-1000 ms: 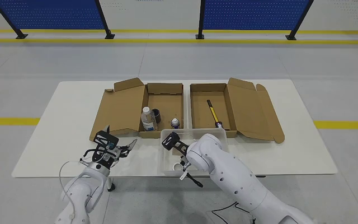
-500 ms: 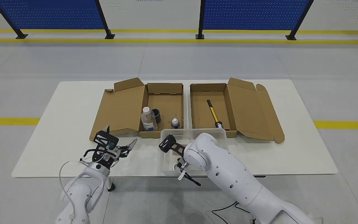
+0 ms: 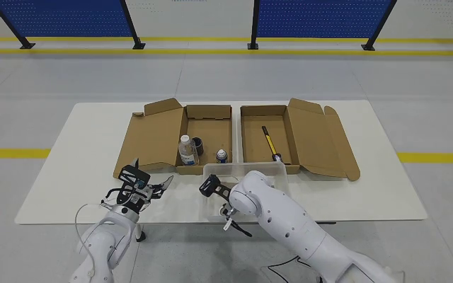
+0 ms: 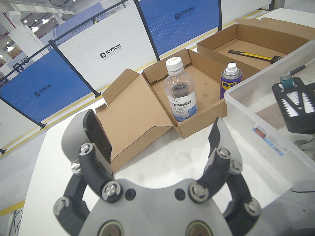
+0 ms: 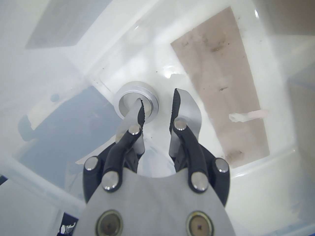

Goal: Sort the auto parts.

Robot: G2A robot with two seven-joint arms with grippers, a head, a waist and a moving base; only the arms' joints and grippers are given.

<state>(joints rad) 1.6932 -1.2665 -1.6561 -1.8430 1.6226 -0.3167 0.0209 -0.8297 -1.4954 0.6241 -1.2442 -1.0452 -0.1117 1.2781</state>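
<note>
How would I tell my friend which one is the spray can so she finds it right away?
On the white table sit two open cardboard boxes; look in the box with three things standing in it, not the one holding the yellow-handled tool. The spray can stands in the corner nearest the clear plastic bin: small, blue and yellow, white-capped, unlike the taller clear bottle.

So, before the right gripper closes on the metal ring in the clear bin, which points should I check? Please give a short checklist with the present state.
1. Right gripper open: ok.
2. One finger over the hole of the metal ring, the other outside its wall: ok.
3. Ring lying flat on the floor of the clear plastic bin: ok.
4. Fingertips low enough to grip the ring's wall: cannot tell.
5. Left gripper open and apart from the bin: ok.
</note>
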